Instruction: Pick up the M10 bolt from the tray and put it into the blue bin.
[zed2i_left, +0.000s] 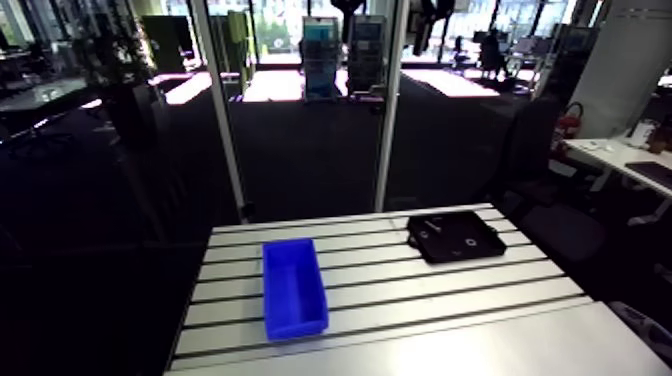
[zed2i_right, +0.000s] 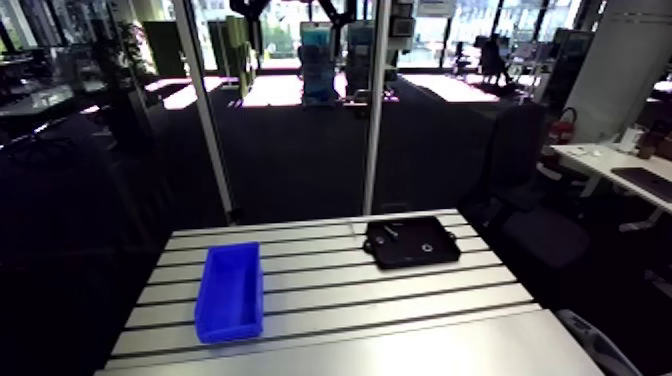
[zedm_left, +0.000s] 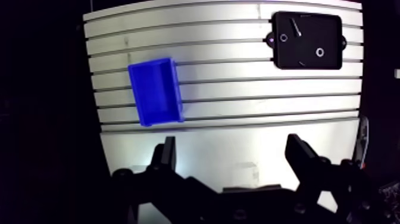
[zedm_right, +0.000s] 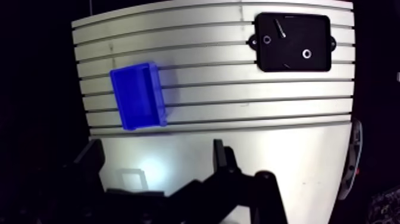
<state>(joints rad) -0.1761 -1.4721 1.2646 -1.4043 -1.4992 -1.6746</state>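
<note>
While the black hand (zedm_left: 231, 146) is held spread, the stiff steel M10 bolt (zedm_left: 296, 27) in the far-right black tray (zedm_left: 306, 59) is best pinched mid-shank.

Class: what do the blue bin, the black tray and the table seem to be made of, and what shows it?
Bin: likely plastic, even saturated blue, matte. Tray: dark matte, perhaps plastic or rubber; unclear. Table: silvery slotted metal, probably aluminium.
</note>
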